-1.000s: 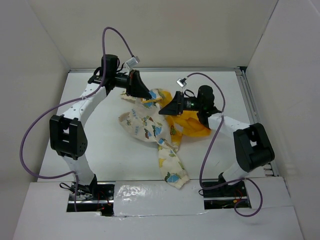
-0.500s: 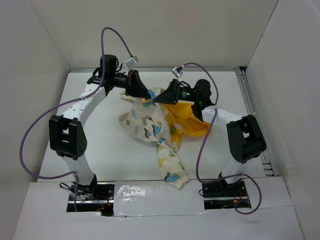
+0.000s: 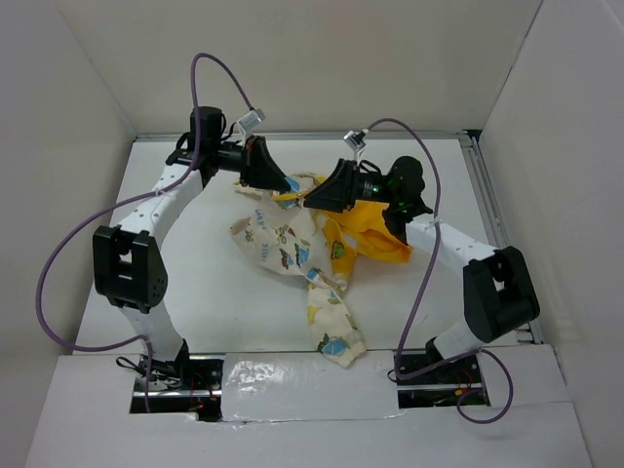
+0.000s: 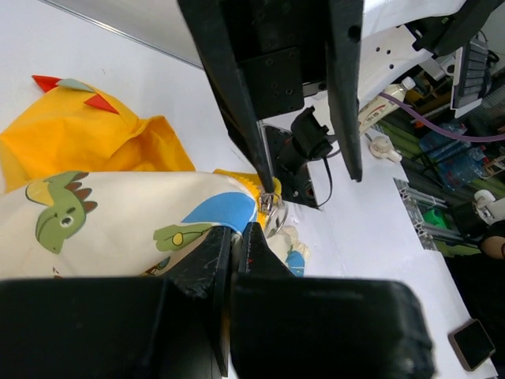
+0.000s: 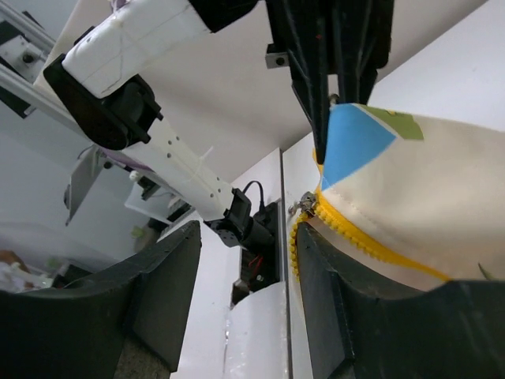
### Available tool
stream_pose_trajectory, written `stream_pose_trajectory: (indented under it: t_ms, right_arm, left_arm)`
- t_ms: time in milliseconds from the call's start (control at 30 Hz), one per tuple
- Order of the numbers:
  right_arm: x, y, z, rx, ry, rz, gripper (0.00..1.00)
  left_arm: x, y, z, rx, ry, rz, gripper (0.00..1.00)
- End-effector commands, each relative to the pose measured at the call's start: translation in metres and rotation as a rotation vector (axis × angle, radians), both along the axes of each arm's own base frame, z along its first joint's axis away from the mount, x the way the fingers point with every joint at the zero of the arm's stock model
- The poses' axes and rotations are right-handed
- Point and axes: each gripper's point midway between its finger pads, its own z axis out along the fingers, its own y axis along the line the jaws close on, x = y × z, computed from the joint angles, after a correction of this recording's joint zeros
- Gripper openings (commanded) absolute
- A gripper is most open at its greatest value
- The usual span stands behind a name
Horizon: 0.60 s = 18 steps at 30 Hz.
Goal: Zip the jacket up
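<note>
The jacket (image 3: 288, 244) lies crumpled mid-table, cream with cartoon prints, its yellow hood (image 3: 375, 234) spread to the right. My left gripper (image 3: 283, 183) is shut on the jacket's upper corner and holds it raised; in the left wrist view the gripper (image 4: 234, 233) pinches cream fabric (image 4: 118, 221) just below the metal zipper slider (image 4: 271, 204). My right gripper (image 3: 312, 198) is open and faces the left one. In the right wrist view the gripper (image 5: 248, 237) has the slider (image 5: 306, 207) and yellow zipper teeth right by its right finger, not clamped.
One sleeve (image 3: 336, 336) trails toward the front edge of the table. White walls enclose the table on three sides, and a metal rail (image 3: 485, 195) runs along the right edge. Purple cables loop above both arms.
My right gripper has moved up beside the jacket corner held by my left gripper. The left gripper has stayed shut on the fabric, nearly still.
</note>
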Motion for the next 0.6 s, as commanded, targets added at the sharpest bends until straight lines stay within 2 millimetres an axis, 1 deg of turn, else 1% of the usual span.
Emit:
stream_pose_trajectory:
  t_ms: [0, 100, 300, 333, 367, 400, 433, 467, 500, 533, 567]
  right_arm:
    - [-0.017, -0.003, 0.018, 0.012, -0.107, 0.009, 0.58]
    - [-0.014, -0.002, 0.018, 0.001, -0.092, 0.002, 0.57]
    - [0.007, 0.007, -0.002, -0.058, -0.038, -0.034, 0.58]
    - [0.011, 0.006, -0.005, -0.067, -0.036, -0.06, 0.6]
    - [0.023, 0.004, -0.012, -0.104, -0.023, -0.13, 0.62]
    - [0.027, 0.0, -0.007, -0.12, -0.042, -0.184, 0.65]
    - [0.035, -0.005, -0.008, -0.152, -0.076, -0.25, 0.66]
    - [0.052, -0.014, -0.018, -0.209, -0.034, -0.38, 0.66]
    - [0.053, -0.022, -0.007, -0.21, -0.054, -0.442, 0.67]
    - [0.056, -0.03, -0.006, -0.224, -0.063, -0.5, 0.67]
    - [0.061, -0.039, -0.016, -0.262, -0.046, -0.575, 0.67]
  left_arm:
    - [-0.017, 0.005, 0.021, -0.049, -0.086, -0.066, 0.0]
    - [-0.017, 0.005, 0.022, -0.048, -0.083, -0.066, 0.0]
    - [-0.021, 0.006, 0.025, -0.049, -0.09, -0.063, 0.0]
    - [-0.021, 0.007, 0.026, -0.048, -0.091, -0.062, 0.0]
    - [-0.022, 0.006, 0.026, -0.047, -0.087, -0.062, 0.0]
    - [-0.02, 0.006, 0.026, -0.038, -0.079, -0.042, 0.0]
    - [-0.02, 0.006, 0.028, -0.032, -0.068, -0.033, 0.0]
    - [-0.019, 0.006, 0.027, -0.024, -0.048, -0.019, 0.0]
    - [-0.012, 0.005, 0.024, 0.0, -0.02, 0.032, 0.0]
    - [-0.013, 0.005, 0.025, 0.005, 0.001, 0.036, 0.0]
    - [-0.013, 0.005, 0.024, 0.01, 0.023, 0.045, 0.0]
